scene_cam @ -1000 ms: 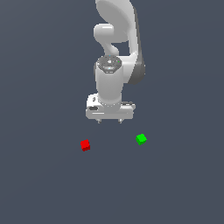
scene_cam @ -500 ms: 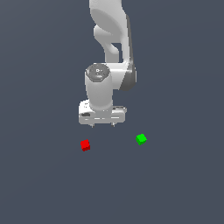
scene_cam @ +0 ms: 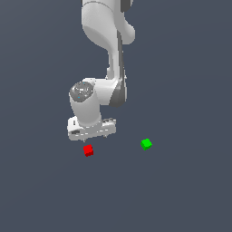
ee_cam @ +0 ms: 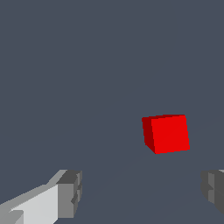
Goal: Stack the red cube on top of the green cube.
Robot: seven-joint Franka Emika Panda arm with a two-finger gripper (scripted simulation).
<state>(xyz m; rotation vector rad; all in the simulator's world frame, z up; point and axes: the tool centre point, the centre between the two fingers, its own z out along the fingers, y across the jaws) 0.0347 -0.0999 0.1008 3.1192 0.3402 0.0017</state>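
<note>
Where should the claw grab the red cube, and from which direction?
Judging by the views: take the red cube across two opposite vertical faces, coming straight down from above. It sits flat and alone, well apart from the green cube. The claw is open and nearly overhead.

Arm bent low — gripper (scene_cam: 93, 135) pointing down, fingers spread.

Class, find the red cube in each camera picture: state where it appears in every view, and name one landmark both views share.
Exterior view: the red cube lies on the floor just below the gripper, toward the exterior view's left of the green cube.
Wrist view: the red cube sits beyond the open fingers.
Shared landmark: the gripper.
</note>
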